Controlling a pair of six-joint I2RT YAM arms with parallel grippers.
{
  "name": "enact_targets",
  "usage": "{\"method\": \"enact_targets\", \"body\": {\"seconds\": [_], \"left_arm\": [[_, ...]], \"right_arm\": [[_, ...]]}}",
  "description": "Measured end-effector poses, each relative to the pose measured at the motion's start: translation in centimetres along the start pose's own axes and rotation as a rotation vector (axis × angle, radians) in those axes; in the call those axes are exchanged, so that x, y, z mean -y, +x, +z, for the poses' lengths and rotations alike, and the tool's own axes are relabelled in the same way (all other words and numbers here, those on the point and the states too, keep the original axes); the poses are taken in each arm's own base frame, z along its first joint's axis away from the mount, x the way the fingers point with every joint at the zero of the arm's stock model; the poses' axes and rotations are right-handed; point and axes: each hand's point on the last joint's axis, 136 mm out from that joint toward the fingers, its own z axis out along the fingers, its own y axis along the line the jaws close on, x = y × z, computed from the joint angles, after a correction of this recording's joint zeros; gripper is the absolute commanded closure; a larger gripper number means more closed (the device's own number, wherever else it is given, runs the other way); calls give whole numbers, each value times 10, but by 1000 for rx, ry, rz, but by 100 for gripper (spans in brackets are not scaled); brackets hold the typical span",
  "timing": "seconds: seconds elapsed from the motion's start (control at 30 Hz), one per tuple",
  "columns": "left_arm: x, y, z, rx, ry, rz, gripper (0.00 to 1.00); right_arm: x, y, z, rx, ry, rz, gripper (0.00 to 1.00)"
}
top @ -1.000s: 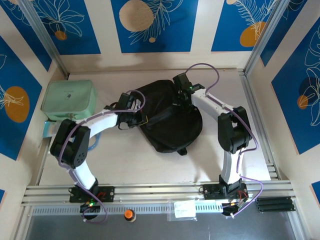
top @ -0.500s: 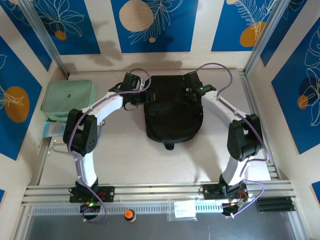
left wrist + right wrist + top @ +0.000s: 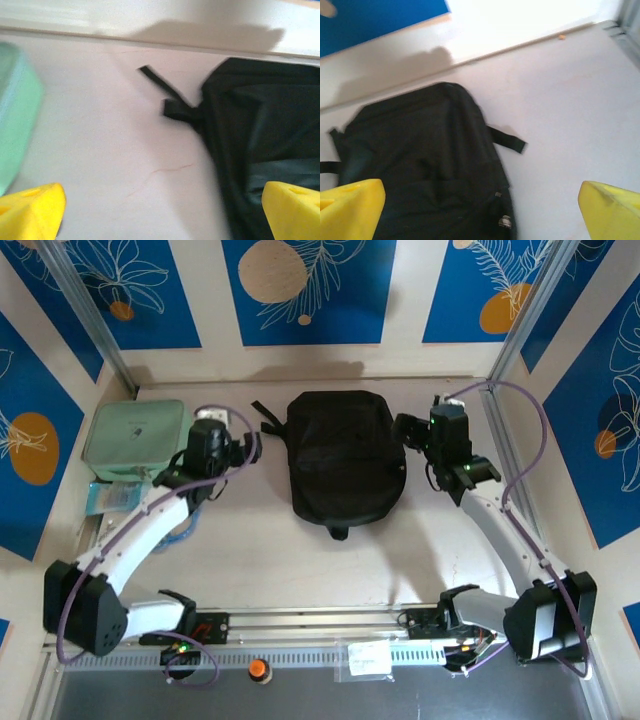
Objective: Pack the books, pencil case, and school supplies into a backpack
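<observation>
The backpack [image 3: 345,455] lay flat, upper centre.
You had the left gripper [image 3: 243,446] and right gripper [image 3: 408,430] flanking it, jaws open, empty, presumably freeing it for loading.

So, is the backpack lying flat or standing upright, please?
Lying flat: the backpack spreads across the table, its straps splayed sideways.

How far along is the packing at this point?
Done: the backpack lies flat on the table. In hand: nothing; the left gripper and right gripper stand open on either side of it. Left: nearly everything, since the mint-green case sits outside it, far left.
</observation>
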Motion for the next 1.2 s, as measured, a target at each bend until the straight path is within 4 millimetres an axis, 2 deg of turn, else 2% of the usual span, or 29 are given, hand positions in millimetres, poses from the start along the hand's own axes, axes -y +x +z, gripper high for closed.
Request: {"method": "enact_targets", "body": {"seconds": [0.1, 0.2, 0.3, 0.4, 0.5, 0.6, 0.67, 0.87, 0.97, 1.2], "left_arm": [[-39, 36, -2, 9, -144, 21, 0], [-72, 63, -7, 38, -266, 54, 0], [-93, 80, -11, 73, -335, 101, 1], [-103, 86, -8, 91, -350, 137, 1], [-109, 80, -4, 128, -352, 151, 1], [-114, 76, 6, 153, -353, 162, 1], [-115, 81, 15, 161, -333, 176, 1], [-105, 114, 47, 137, -203, 255, 0], [-100, 113, 56, 157, -149, 259, 0], [-96, 110, 68, 197, -74, 240, 1]], "right_arm": [[30, 30, 5, -9, 77, -25, 1], [59, 61, 11, -13, 135, -47, 1], [83, 89, 19, -18, 179, -60, 1], [97, 110, 27, -18, 198, -85, 1], [99, 127, 38, -16, 182, -126, 1], [96, 134, 49, -12, 158, -165, 1], [91, 132, 56, 10, 134, -186, 1], [70, 114, 70, 107, 21, -231, 1], [67, 112, 78, 127, -20, -231, 1], [60, 123, 93, 122, -90, -239, 1]]}}
